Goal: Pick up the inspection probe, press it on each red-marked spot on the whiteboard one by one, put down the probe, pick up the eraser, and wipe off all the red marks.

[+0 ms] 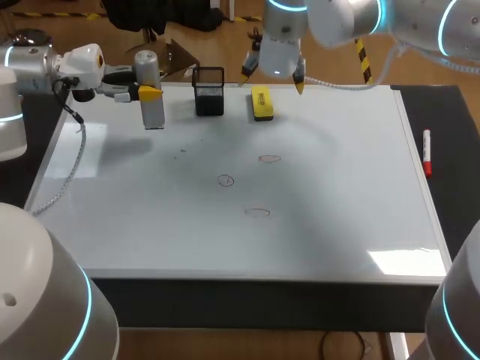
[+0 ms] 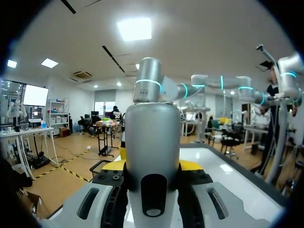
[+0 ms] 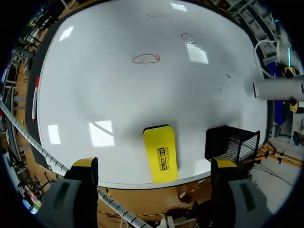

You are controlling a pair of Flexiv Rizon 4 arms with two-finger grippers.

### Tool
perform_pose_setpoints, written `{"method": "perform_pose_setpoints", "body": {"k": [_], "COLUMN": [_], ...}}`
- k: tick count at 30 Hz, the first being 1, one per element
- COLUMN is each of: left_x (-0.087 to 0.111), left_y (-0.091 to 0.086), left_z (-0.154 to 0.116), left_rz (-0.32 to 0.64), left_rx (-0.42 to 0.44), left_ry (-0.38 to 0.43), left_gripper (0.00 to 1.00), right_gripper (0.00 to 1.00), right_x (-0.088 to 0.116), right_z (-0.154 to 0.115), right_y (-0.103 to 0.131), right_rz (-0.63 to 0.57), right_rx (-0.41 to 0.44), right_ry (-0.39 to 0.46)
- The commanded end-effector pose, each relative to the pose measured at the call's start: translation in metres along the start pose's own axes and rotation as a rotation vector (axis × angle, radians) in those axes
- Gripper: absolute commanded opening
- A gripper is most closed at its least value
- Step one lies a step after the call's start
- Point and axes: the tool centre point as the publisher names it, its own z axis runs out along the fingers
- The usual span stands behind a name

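**Probe in hand, three red rings waiting**

The whiteboard (image 1: 360,195) covers most of the table, and all three red marks are still on it. The left arm (image 1: 45,67) comes in over the board's far left corner. Its left pincer (image 1: 150,93) is clamped on the probe (image 1: 151,101), one yellow tip on each side of the silver body. The probe stands upright just beside the black mesh holder (image 1: 209,91) and seems to be clear of the surface.

The right pincer (image 1: 273,76) hangs over the yellow eraser (image 1: 262,103), which lies flat at the board's far edge. Its fingers are spread wide and touch nothing.

The red marks (image 1: 269,158) sit near the board's middle, well apart from the probe. A red marker (image 1: 427,152) lies off the board on the right.

I judge this to be the eraser pickup step. The next move calls for lowering the right pincer and closing its fingers on the eraser.
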Motion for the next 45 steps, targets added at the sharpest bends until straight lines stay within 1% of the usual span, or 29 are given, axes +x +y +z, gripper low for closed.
{"method": "perform_pose_setpoints", "body": {"k": [1, 8, 10, 16, 23, 25, 31, 37, 38, 39, 40, 41, 42, 43, 44, 45], "left_x": [0.001, 0.001, 0.001, 0.001, 0.001, 0.001, 0.001, 0.001, 0.001, 0.001, 0.001, 0.001, 0.001, 0.001, 0.001, 0.001], "left_y": [-0.001, -0.001, -0.001, -0.001, -0.001, -0.001, -0.001, -0.001, -0.001, -0.001, -0.001, -0.001, -0.001, -0.001, -0.001, -0.001], "left_z": [0.000, 0.000, 0.000, 0.000, 0.000, 0.000, 0.000, 0.000, 0.000, 0.000, 0.000, 0.000, 0.000, 0.000, 0.000, 0.000], "left_rz": [0.002, 0.002, 0.002, 0.002, 0.002, 0.002, 0.002, 0.002, 0.002, 0.002, 0.002, 0.002, 0.002, 0.002, 0.002, 0.002], "left_rx": [0.000, 0.000, 0.000, 0.000, 0.000, 0.000, 0.000, 0.000, 0.000, 0.000, 0.000, 0.000, 0.000, 0.000, 0.000, 0.000], "left_ry": [-0.001, -0.001, -0.001, -0.001, -0.001, -0.001, -0.001, -0.001, -0.001, -0.001, -0.001, -0.001, -0.001, -0.001, -0.001, -0.001], "left_gripper": [0.00, 0.00, 0.00, 0.00, 0.00, 0.00, 0.00, 0.00, 0.00, 0.00, 0.00, 0.00, 0.00, 0.00, 0.00, 0.00], "right_gripper": [1.00, 1.00, 1.00, 1.00, 1.00, 1.00, 1.00, 0.99, 0.93, 0.83, 0.56, 0.49, 0.46, 0.39, 0.29, 0.13], "right_x": [-0.004, -0.015, -0.017, -0.019, -0.019, -0.019, -0.020, -0.016, -0.016, -0.016, -0.016, -0.016, -0.016, -0.016, -0.016, -0.016], "right_z": [0.013, 0.032, 0.035, 0.044, 0.051, 0.053, 0.059, 0.062, 0.063, 0.064, 0.064, 0.065, 0.065, 0.065, 0.065, 0.065], "right_y": [-0.005, -0.015, -0.018, -0.025, -0.029, -0.030, -0.029, -0.026, -0.026, -0.025, -0.025, -0.025, -0.024, -0.024, -0.024, -0.023], "right_rz": [-0.052, -0.157, -0.174, -0.162, -0.144, -0.146, -0.145, -0.127, -0.124, -0.124, -0.124, -0.123, -0.123, -0.120, -0.115, -0.114], "right_rx": [-0.019, -0.050, -0.054, -0.064, -0.074, -0.076, -0.083, -0.090, -0.092, -0.093, -0.094, -0.096, -0.097, -0.099, -0.101, -0.102], "right_ry": [0.010, 0.044, 0.039, 0.037, 0.060, 0.052, 0.060, 0.064, 0.065, 0.065, 0.065, 0.066, 0.066, 0.066, 0.067, 0.066]}}
